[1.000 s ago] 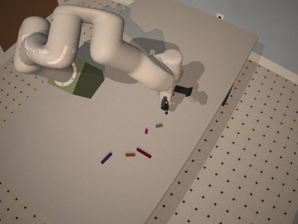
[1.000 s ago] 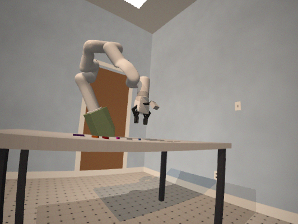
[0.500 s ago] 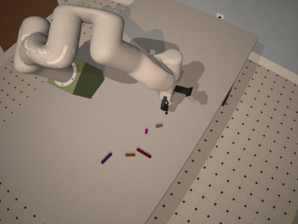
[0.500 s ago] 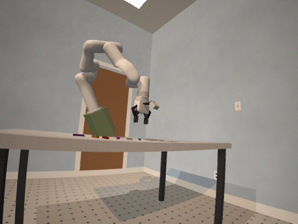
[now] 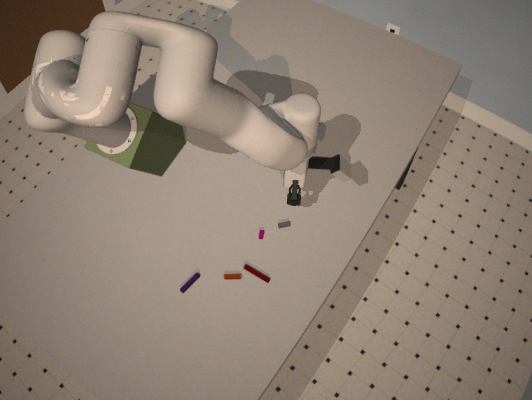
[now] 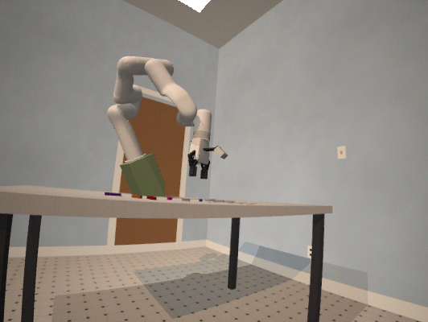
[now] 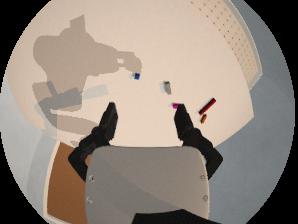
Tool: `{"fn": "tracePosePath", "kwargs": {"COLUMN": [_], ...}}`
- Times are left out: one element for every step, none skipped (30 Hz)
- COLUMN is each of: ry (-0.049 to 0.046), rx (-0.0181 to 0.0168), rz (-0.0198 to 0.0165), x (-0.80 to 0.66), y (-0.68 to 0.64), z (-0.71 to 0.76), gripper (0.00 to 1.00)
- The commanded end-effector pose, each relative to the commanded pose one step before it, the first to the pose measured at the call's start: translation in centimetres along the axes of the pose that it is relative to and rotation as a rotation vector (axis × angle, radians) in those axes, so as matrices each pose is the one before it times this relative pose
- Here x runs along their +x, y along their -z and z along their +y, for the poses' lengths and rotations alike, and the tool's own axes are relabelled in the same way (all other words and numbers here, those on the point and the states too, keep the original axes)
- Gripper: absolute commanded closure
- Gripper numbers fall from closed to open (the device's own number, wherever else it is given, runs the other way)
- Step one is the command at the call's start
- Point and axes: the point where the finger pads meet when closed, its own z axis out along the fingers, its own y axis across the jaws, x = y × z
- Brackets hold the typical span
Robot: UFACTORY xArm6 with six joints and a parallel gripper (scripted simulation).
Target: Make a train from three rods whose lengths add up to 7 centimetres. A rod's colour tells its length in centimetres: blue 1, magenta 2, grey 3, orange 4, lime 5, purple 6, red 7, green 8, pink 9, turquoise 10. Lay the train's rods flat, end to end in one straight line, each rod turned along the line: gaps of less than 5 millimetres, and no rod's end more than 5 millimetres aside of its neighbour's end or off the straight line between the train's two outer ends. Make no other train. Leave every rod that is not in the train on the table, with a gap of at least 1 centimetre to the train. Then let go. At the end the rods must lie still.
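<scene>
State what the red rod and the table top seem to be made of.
Red rod: flat, even colour with a paler top face and no grain, so probably painted wood or matt plastic; the look leaves it open. Table top: plain matt beige slab without gloss, possibly laminate.

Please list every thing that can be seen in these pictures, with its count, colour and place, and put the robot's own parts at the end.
Table: one, beige top, black legs; it carries the rods and the arm's base.
Purple rod: one, lying flat, farthest to the left in the top view.
Orange rod: one, flat, between the purple and red rods.
Red rod: one, flat, close beside the orange rod.
Magenta rod: one, flat, apart from the others.
Grey rod: one, flat, near the pincer.
Blue rod: one, tiny, on the table in the wrist view.
Door: one, brown, behind the arm.
Base block: one, green.
Arm: one, white.
Pincer: one, black, open, empty, above the table.
</scene>
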Motion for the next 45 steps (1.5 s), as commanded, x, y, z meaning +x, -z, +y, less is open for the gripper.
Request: {"fn": "tracePosePath", "kwargs": {"ry": [0.16647, 0.02484, 0.02476, 0.02474, 0.02473, 0.02471, 0.0247, 0.0247, 0.0247, 0.0, 0.0, 0.07304, 0.0208, 0.02016, 0.02266, 0.02422, 0.02474, 0.02482, 0.02475, 0.02468, 0.02467, 0.02468, 0.02467, 0.02466, 0.02466, 0.02467, 0.0, 0.0, 0.07298, 0.02081, 0.02015, 0.02262, 0.02419, 0.02475, 0.02481, 0.02475, 0.02468, 0.02467, 0.02466, 0.02466, 0.02466, 0.02467, 0.02466, 0.0, 0.0], "rx": [0.00782, -0.00015, -0.00014, -0.00013, -0.00013, -0.00012, -0.00011, -0.0001, -0.0001, 0.0, 0.0, -0.00025, -0.00006, -0.00005, -0.00005, -0.00005, -0.00004, -0.00003, -0.00003, -0.00002, -0.00001, -0.00001, 0.0, 0.00001, 0.00002, 0.00002, 0.0, 0.0, 0.0001, 0.00004, 0.00004, 0.00005, 0.00006, 0.00006, 0.00007, 0.00007, 0.00008, 0.00008, 0.00008, 0.00009, 0.00009, 0.00009, 0.0001, 0.0, 0.0], "rz": [0.00063, 0.00003, 0.00002, 0.00002, 0.00001, 0.00001, 0.0, 0.0, 0.0, 0.0, 0.0, -0.00002, -0.00001, -0.00001, -0.00001, -0.00001, -0.00001, -0.00001, -0.00001, -0.00001, -0.00001, -0.00001, -0.00001, 0.0, 0.0, 0.0, 0.0, 0.0, 0.00003, 0.00002, 0.00002, 0.00003, 0.00003, 0.00004, 0.00005, 0.00005, 0.00006, 0.00007, 0.00007, 0.00008, 0.00009, 0.0001, 0.0001, 0.0, 0.0], "x": [-0.459, -0.13, -0.135, -0.139, -0.144, -0.148, -0.152, -0.156, -0.16, 0.0, 0.0, -0.484, -0.145, -0.143, -0.163, -0.176, -0.182, -0.185, -0.187, -0.188, -0.19, -0.191, -0.192, -0.193, -0.194, -0.195, 0.0, 0.0, -0.577, -0.165, -0.159, -0.178, -0.19, -0.194, -0.193, -0.192, -0.19, -0.188, -0.186, -0.184, -0.182, -0.18, -0.177, 0.0, 0.0], "y": [-0.111, -0.04, -0.04, -0.04, -0.04, -0.039, -0.039, -0.039, -0.039, 0.0, 0.0, -0.115, -0.033, -0.031, -0.035, -0.038, -0.038, -0.038, -0.038, -0.038, -0.038, -0.037, -0.037, -0.037, -0.037, -0.037, 0.0, 0.0, -0.108, -0.03, -0.029, -0.033, -0.035, -0.036, -0.035, -0.035, -0.035, -0.035, -0.034, -0.034, -0.034, -0.034, -0.034, 0.0, 0.0], "z": [1.233, 0.161, 0.156, 0.151, 0.146, 0.141, 0.136, 0.131, 0.126, 0.0, 0.0, 0.353, 0.088, 0.081, 0.087, 0.088, 0.084, 0.078, 0.072, 0.065, 0.059, 0.053, 0.047, 0.041, 0.034, 0.028, 0.0, 0.0, 0.06, 0.003, -0.001, -0.006, -0.012, -0.019, -0.025, -0.031, -0.037, -0.043, -0.049, -0.055, -0.06, -0.066, -0.071, 0.0, 0.0], "gripper": [0.0, 0.0, 0.0, 0.0, 0.0, 0.0, 0.0, 0.0, 0.0, 0.0, 0.0, 0.0, 0.0, 0.0, 0.0, 0.0, 0.0, 0.0, 0.0, 0.0, 0.0, 0.0, 0.0, 0.0, 0.0, 0.0, 0.0, 0.0, 0.0, 0.0, 0.0, 0.0, 0.0, 0.0, 0.0, 0.0, 0.0, 0.0, 0.0, 0.0, 0.0, 0.0, 0.0, 0.0, 0.0]}}
